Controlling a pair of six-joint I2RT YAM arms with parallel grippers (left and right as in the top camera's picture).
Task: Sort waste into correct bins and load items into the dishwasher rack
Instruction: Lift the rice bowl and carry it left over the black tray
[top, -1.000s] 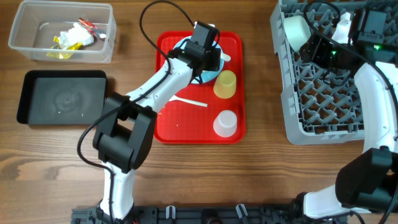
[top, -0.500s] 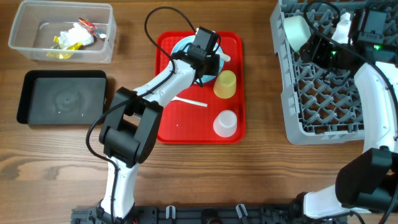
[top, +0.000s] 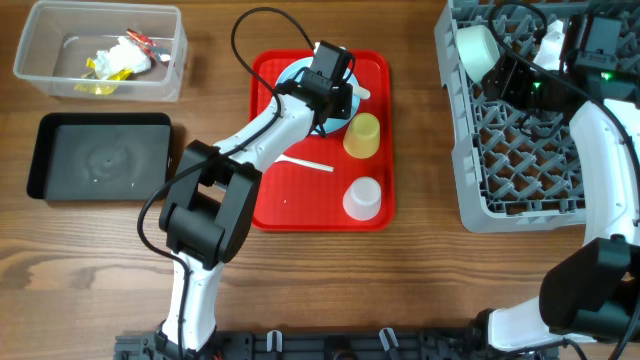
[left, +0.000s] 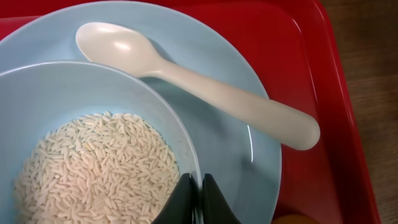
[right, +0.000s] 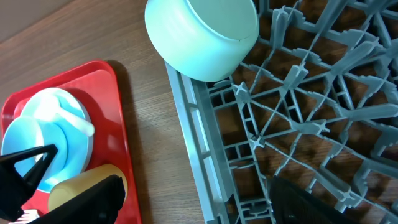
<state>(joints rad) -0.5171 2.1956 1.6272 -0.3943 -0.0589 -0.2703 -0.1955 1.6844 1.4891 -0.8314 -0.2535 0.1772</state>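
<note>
On the red tray (top: 300, 205), a light-blue bowl (left: 62, 87) of white rice grains (left: 99, 168) stands on the light-blue plate (left: 261, 155). A white spoon (left: 186, 71) lies on the plate beside it. My left gripper (left: 198, 183) is shut on the bowl's right rim, one finger inside and one outside. My right gripper (right: 199, 205) hangs open and empty over the left edge of the grey dishwasher rack (top: 530, 150), where a second light-blue bowl (right: 202, 34) lies tipped. The yellow cup (top: 362, 135), white cup (top: 362, 198) and fork (top: 305, 163) sit on the red tray.
The clear tub (top: 40, 75) at the far left holds crumpled wrappers and a napkin. The black tray (top: 100, 155) lies just in front of it. Bare wood separates the red tray from the rack.
My left gripper has closed onto the bowl's rim after shifting slightly on the tray. The right arm has not moved.
</note>
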